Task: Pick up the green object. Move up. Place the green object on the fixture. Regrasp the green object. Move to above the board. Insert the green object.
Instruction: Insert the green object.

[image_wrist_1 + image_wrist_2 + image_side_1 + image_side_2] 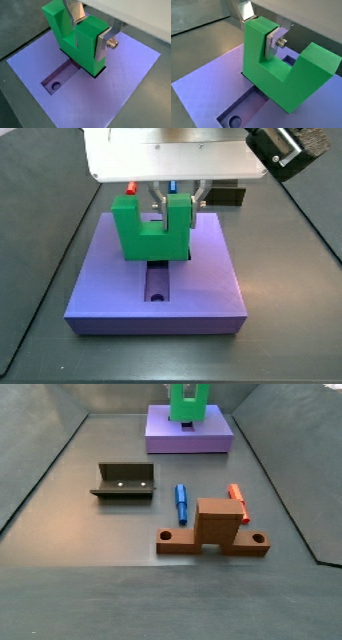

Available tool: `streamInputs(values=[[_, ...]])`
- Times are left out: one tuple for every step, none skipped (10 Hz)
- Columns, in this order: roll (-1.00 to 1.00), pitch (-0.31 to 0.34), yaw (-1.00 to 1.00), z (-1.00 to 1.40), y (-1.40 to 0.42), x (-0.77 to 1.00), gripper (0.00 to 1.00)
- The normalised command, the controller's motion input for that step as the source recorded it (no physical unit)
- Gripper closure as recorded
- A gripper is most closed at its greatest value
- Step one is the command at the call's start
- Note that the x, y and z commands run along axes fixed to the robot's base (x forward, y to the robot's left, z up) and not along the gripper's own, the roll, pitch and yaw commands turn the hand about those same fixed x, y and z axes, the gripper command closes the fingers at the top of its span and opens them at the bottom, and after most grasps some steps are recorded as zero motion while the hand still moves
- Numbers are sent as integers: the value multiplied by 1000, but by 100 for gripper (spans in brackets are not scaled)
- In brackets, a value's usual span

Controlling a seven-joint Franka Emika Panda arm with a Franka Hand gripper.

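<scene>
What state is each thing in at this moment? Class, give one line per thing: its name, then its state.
Claw: shut on one leg of the green object, above the board.
Green object: upright, legs up, base in the board's recess.
Board: flat on the floor, one round hole uncovered.
Fixture: empty.
Blue peg: lying flat.
Red peg: lying beside the wooden stand.

Green object: matt plastic-looking, smooth faces. Board: purple, matt, fine-grained plastic look. Gripper over board, clamped on green object; fingers bare silver metal, slight sheen. Fixture, frame left: dark, matt. Stand, lwr right: orange-brown, wood-like. Floor: grey, dull sheen.
</scene>
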Motion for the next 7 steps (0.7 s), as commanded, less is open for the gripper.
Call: streamInputs(values=[[-50,-1,0,-263,-11,0,100],[-34,0,0,-369,0,0,100],[-13,-41,-57,-683,0,0,100],[0,-44,-63,-760,0,0,100],[37,-33,-63,-940,0,23,100],[117,-4,-66,-917,0,0,100],[0,0,0,0,0,0,100]])
